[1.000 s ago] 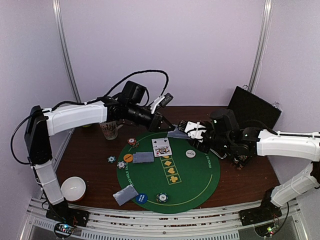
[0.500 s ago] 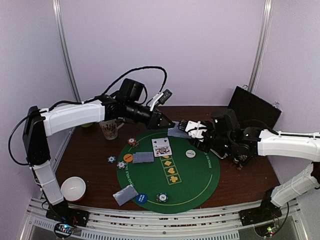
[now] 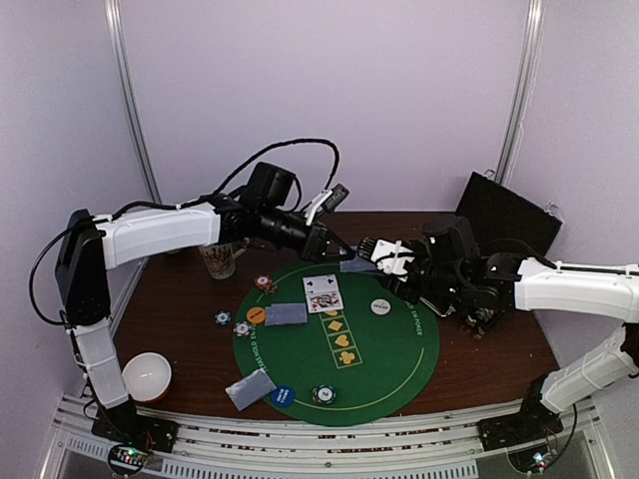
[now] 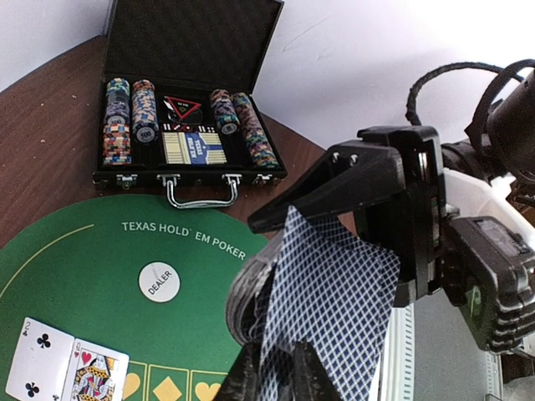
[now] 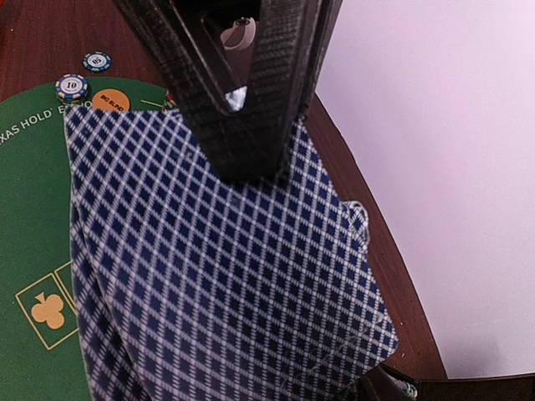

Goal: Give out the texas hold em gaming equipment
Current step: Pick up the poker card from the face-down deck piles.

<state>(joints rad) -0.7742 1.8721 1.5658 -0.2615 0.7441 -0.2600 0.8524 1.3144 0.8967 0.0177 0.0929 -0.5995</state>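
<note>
Texas hold em gaming equipment is spread over a round green felt mat [image 3: 399, 369] on the brown wooden desk [image 3: 499, 349]. At the far left, off the mat, stands a white bowl [image 3: 147, 376], with a patterned white mug [image 3: 222, 257] further back. Two striped poker chips [image 3: 222, 318] lie at the mat's left edge and a third [image 3: 264, 282] nearer the mug, with an orange button disc [image 3: 256, 315] touching a face-down grey-blue card [image 3: 287, 313]. Near the front edge lie more face-down cards [image 3: 251, 389], a blue button disc [image 3: 282, 395] and another chip [image 3: 322, 394]. Two face-up cards [image 3: 322, 293], a two of clubs and a court card, lie toward the mat's back. Above them, the left tool [image 3: 339, 255] has its tips at the edge of a fan of blue diamond-backed playing cards [image 5: 226, 276], held in the air; whether it is clenched on them I cannot tell. The right tool [image 3: 371, 249] is clamped on that fan from the other side. A white dealer disc [image 3: 380, 306] lies on the mat below it. An open black case [image 4: 196, 42] with chip stacks sits at the back right.
</note>
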